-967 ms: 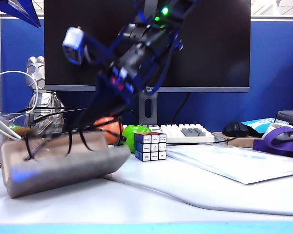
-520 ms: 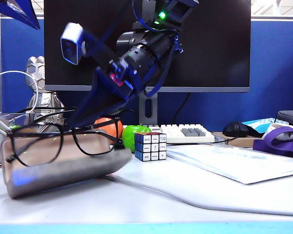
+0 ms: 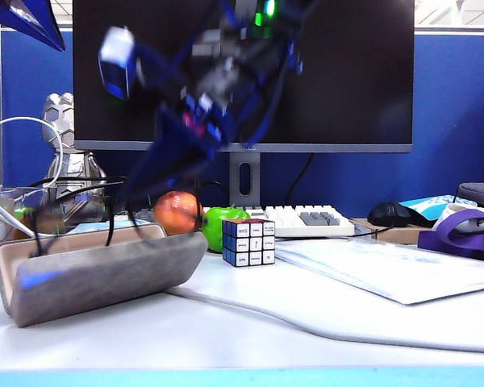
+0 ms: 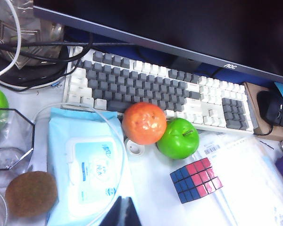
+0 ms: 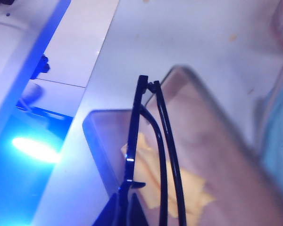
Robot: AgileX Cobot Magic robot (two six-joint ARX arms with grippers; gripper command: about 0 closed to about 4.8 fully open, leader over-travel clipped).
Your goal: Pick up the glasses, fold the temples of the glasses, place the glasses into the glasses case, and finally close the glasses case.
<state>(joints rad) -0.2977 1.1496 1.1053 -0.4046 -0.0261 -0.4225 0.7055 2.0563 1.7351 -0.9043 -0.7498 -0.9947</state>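
R gripper (image 5: 125,207) is pinched tight on the glasses (image 5: 151,155), holding them over the open glasses case (image 5: 217,155) at the near left of the table (image 3: 306,322). Temples (image 5: 167,141) look folded flat against the frame. So pick-up & fold appear done; still to do: lower glasses into case, let go, shut lid. Case is open w/ yellowish cloth (image 5: 153,179) inside. L gripper (image 4: 122,214) sits further back above the tissue pack (image 4: 92,169), only a dark tip visible, pressed together with nothing in it.
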